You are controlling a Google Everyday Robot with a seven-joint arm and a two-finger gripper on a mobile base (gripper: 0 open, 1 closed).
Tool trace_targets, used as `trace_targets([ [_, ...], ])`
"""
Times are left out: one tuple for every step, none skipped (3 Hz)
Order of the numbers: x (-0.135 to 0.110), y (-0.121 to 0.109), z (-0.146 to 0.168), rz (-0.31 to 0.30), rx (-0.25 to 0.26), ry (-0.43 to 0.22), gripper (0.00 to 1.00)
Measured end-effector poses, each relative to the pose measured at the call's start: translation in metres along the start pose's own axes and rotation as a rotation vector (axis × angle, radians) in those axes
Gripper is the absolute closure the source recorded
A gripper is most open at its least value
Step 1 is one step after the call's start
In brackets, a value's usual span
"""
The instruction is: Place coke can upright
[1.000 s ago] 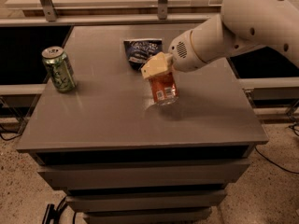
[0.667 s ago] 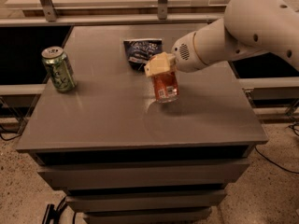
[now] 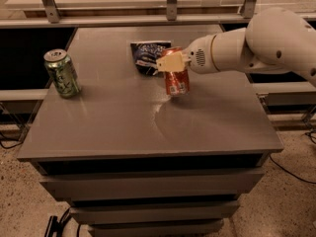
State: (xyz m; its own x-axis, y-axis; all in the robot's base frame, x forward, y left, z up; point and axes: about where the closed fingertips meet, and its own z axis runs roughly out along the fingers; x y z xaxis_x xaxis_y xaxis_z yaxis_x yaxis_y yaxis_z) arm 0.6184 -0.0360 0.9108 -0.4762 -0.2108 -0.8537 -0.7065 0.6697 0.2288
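- The jaws pinch the coke can (image 3: 177,83) near its top; one cream, wedge-shaped finger (image 3: 170,62) lies across its upper front.
- Since a second ago the jaws and the coke can have shifted a little toward the far edge of the bench (image 3: 123,127), and the can has gone from a strong tilt to a lesser one.
- The coke can is a red-orange metal cylinder with white lettering, near the middle of the bench, slightly toward the far right corner; whether its base touches the top cannot be told.
- The smooth white arm (image 3: 247,46) reaches in from the right edge.
- A crinkled dark blue bag (image 3: 145,56) lies just behind the jaws, unmoved.
- A green can (image 3: 62,74) stands upright at the left edge, unmoved.
- The bench top is flat, grey and faintly glossy.
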Motion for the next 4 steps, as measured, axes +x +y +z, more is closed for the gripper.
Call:
trace_targets([
  [-0.014, 0.0, -0.007, -0.124, -0.02, -0.089, 1.0],
  [-0.021, 0.003, -0.014, -0.241, -0.049, -0.158, 1.0],
  [-0.021, 0.012, -0.022, -0.354, -0.097, -0.232, 1.0],
  [-0.017, 0.02, -0.023, -0.417, -0.126, -0.276, 1.0],
])
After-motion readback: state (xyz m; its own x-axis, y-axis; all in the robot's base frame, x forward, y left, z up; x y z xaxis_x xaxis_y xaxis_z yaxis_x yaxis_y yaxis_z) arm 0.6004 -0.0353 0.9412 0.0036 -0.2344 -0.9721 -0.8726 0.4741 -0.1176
